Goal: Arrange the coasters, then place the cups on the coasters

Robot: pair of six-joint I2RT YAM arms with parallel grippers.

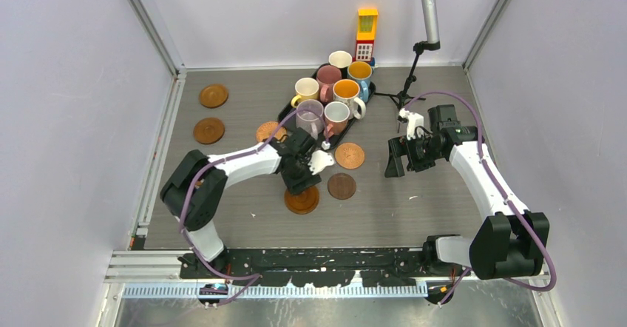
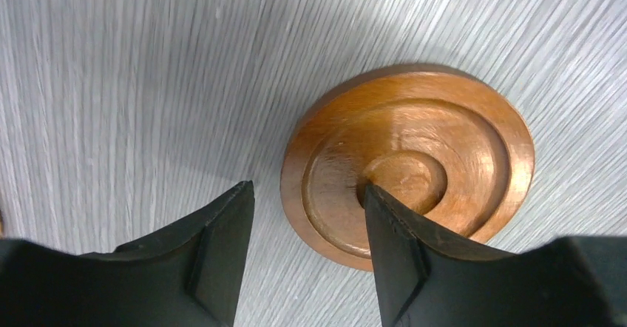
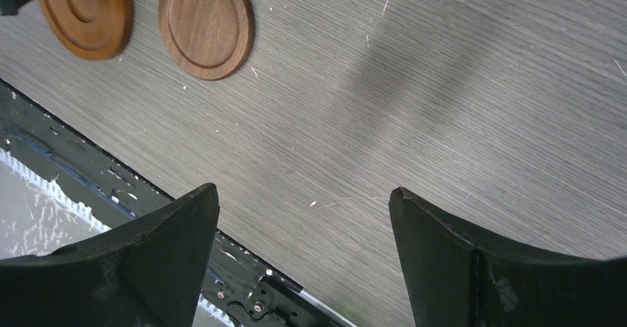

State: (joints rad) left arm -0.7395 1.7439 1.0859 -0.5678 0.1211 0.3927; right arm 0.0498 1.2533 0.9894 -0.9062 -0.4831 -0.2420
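Several brown coasters lie flat on the table: two at far left (image 1: 213, 95) (image 1: 208, 130), one (image 1: 268, 130) partly behind my left arm, two near the middle (image 1: 350, 155) (image 1: 341, 186). An orange ringed coaster (image 1: 302, 200) (image 2: 408, 160) lies under my left gripper (image 1: 299, 183) (image 2: 305, 190). The left gripper's jaws are open and straddle this coaster's left rim, one finger over the table and the other over its centre. Several cups, among them lilac (image 1: 310, 114), salmon (image 1: 336, 114) and pale yellow (image 1: 306, 89), stand together on the black tray (image 1: 285, 114). My right gripper (image 1: 395, 160) (image 3: 303, 194) hangs open over bare table.
A yellow-red toy block tower (image 1: 366, 32) stands behind the tray. A black stand (image 1: 412, 72) with a grey pole rises at the back right. The right wrist view shows the orange coaster (image 3: 87, 12), a brown coaster (image 3: 206, 22) and the table's front rail (image 3: 244, 282).
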